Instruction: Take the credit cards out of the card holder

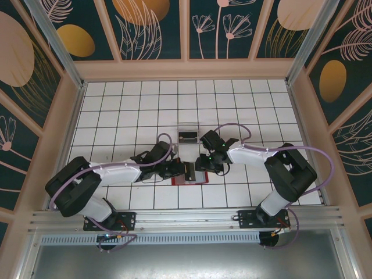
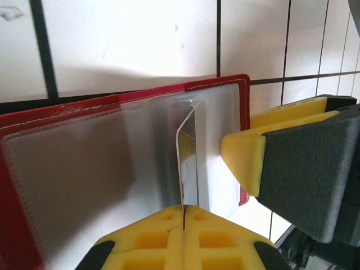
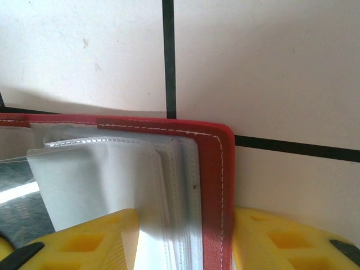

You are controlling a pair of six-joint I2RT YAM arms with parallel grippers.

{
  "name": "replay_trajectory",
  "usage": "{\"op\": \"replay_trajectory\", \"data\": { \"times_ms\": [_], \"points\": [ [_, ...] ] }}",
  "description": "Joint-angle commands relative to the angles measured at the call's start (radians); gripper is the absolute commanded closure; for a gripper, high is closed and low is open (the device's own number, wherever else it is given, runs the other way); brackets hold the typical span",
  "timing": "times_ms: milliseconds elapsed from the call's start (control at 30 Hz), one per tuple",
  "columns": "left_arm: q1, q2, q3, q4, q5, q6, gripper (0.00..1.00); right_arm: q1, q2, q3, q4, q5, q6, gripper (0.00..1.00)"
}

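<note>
The card holder (image 1: 190,179) lies open on the tiled table between my two arms, red outside (image 2: 22,225) with grey-clear sleeves inside. My left gripper (image 2: 183,217) is shut on one thin credit card (image 2: 189,160), seen edge-on and standing up out of a sleeve near the holder's right edge. In the top view the left gripper (image 1: 181,169) is at the holder's left side and the right gripper (image 1: 205,168) at its right side. My right gripper (image 3: 180,250) is part open around the holder's red cover (image 3: 216,185) and the stack of sleeves, with one finger on each side.
A small clear plastic box (image 1: 187,133) stands on the tiles just behind the holder. A finger of the right gripper (image 2: 292,163) sits close beside the card in the left wrist view. Patterned walls enclose the table on three sides.
</note>
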Motion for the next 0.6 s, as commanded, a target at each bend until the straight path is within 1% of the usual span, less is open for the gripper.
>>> {"op": "replay_trajectory", "data": {
  "times_ms": [0,167,333,567],
  "points": [
    [-0.002,-0.046,0.023,-0.159,-0.059,0.087,1.0,0.015,0.026,-0.027,-0.004,0.022,0.007,0.52],
    [-0.002,-0.087,0.075,-0.297,-0.101,0.184,1.0,0.015,0.023,-0.025,0.0,0.026,0.006,0.53],
    [-0.001,-0.095,0.151,-0.426,-0.141,0.317,1.0,0.014,0.021,-0.015,-0.011,0.03,0.001,0.53],
    [-0.001,-0.114,0.252,-0.532,-0.174,0.487,1.0,0.007,-0.004,0.003,-0.041,0.043,-0.009,0.52]
  ]
}}
